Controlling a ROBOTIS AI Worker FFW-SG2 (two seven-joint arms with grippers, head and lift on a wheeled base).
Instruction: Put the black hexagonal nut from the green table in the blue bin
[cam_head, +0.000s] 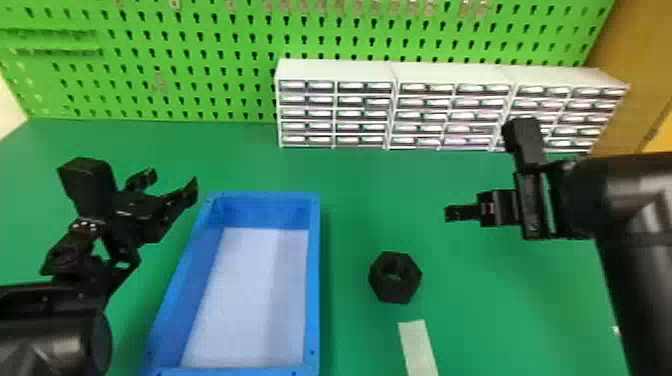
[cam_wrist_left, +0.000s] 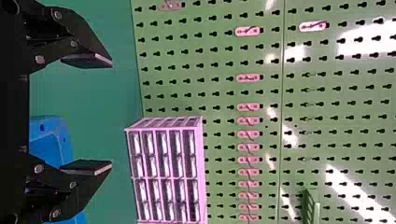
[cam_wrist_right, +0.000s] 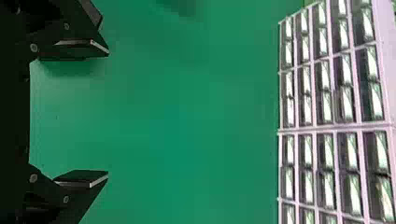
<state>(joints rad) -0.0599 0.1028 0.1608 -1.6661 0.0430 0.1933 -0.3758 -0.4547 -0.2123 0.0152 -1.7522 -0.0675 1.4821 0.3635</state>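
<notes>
My right gripper (cam_head: 447, 213), black fingers apart and empty, hangs at the frame's right. Lower right of centre, the thick black hexagonal nut (cam_head: 395, 291) lies on the green table (cam_head: 360, 210): probably rigid, best pinched across opposite flats.

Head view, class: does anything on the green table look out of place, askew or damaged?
Only the pale strip stands out: it lies slightly slanted on the green table, nearer the robot than the black hexagonal nut, its purpose unclear. Nothing looks damaged.
</notes>
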